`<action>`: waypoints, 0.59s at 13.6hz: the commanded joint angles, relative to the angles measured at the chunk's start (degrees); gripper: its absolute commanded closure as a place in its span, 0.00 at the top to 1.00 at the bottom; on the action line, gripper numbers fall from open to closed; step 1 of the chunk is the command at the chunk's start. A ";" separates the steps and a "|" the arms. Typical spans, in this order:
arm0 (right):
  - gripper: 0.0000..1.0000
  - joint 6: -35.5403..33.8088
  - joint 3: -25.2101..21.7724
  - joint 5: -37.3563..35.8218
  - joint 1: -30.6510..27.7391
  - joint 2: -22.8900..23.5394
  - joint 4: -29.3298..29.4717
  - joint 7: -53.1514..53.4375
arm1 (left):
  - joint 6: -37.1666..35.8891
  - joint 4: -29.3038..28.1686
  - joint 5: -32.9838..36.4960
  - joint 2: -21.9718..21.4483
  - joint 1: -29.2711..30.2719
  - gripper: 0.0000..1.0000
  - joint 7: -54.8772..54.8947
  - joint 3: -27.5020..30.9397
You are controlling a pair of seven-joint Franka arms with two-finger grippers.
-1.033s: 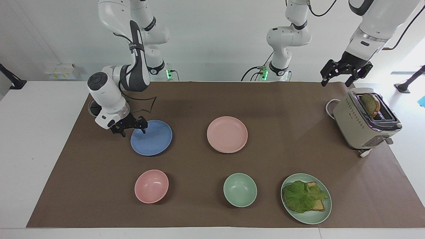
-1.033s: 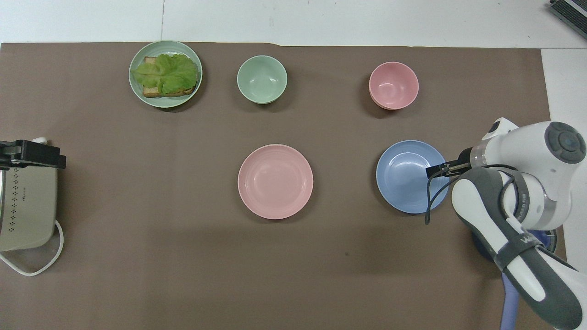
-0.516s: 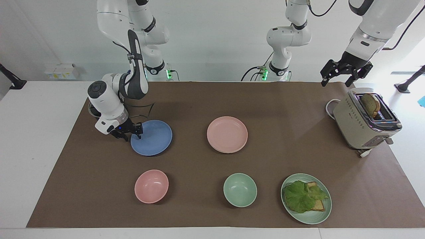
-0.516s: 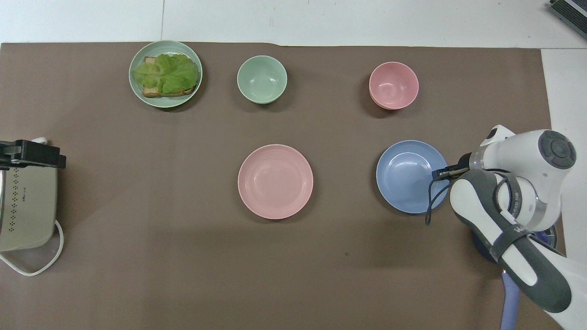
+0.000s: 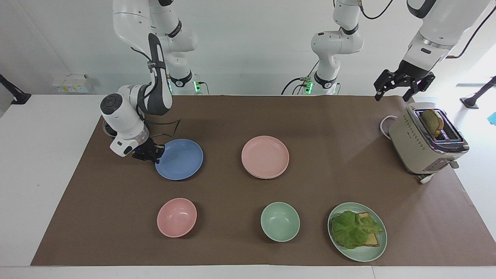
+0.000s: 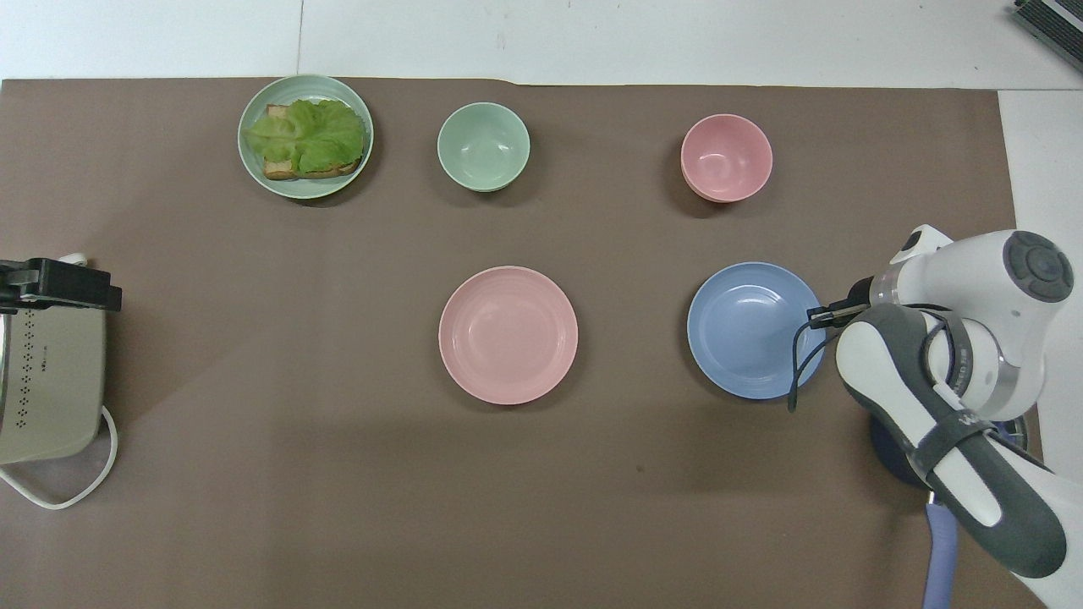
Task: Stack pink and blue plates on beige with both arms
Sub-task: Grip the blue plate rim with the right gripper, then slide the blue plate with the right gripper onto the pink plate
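The blue plate (image 5: 182,159) (image 6: 749,331) lies toward the right arm's end of the table. My right gripper (image 5: 155,152) (image 6: 817,319) is shut on its rim, on the side toward that end. The pink plate (image 5: 265,156) (image 6: 508,334) rests mid-table; a thin second rim shows under its edge, and I cannot tell what it belongs to. No beige plate shows on its own. My left gripper (image 5: 403,86) (image 6: 59,285) hangs open in the air over the toaster, waiting.
A beige toaster (image 5: 424,145) (image 6: 46,389) with a slice of bread stands at the left arm's end. Farther from the robots sit a pink bowl (image 5: 176,217), a green bowl (image 5: 280,221) and a green plate (image 5: 370,254) with toast and lettuce.
My right gripper closed onto the blue plate's rim. The plate then shifted a little toward the pink plate. The left arm has not moved.
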 commanded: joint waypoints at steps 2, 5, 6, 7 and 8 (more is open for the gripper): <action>0.00 -6.28 0.36 0.81 0.67 -4.75 2.00 2.84 | -0.54 -0.28 0.97 -0.57 0.46 1.00 0.70 -0.29; 0.00 -10.14 0.36 0.81 3.74 -8.54 3.49 8.98 | -0.54 -0.28 0.97 -0.57 0.46 1.00 0.70 -0.29; 0.00 -11.98 0.36 0.81 4.97 -8.64 4.98 11.09 | -0.54 -0.28 0.97 -0.49 0.46 1.00 0.70 -0.20; 0.00 -13.65 0.36 0.81 6.64 -8.64 6.21 14.25 | -0.54 -0.28 0.97 -0.57 0.46 1.00 0.70 -0.29; 0.00 -14.19 0.36 0.81 8.48 -8.64 6.57 17.76 | -0.54 -0.37 0.97 -0.57 0.46 1.00 0.70 -0.29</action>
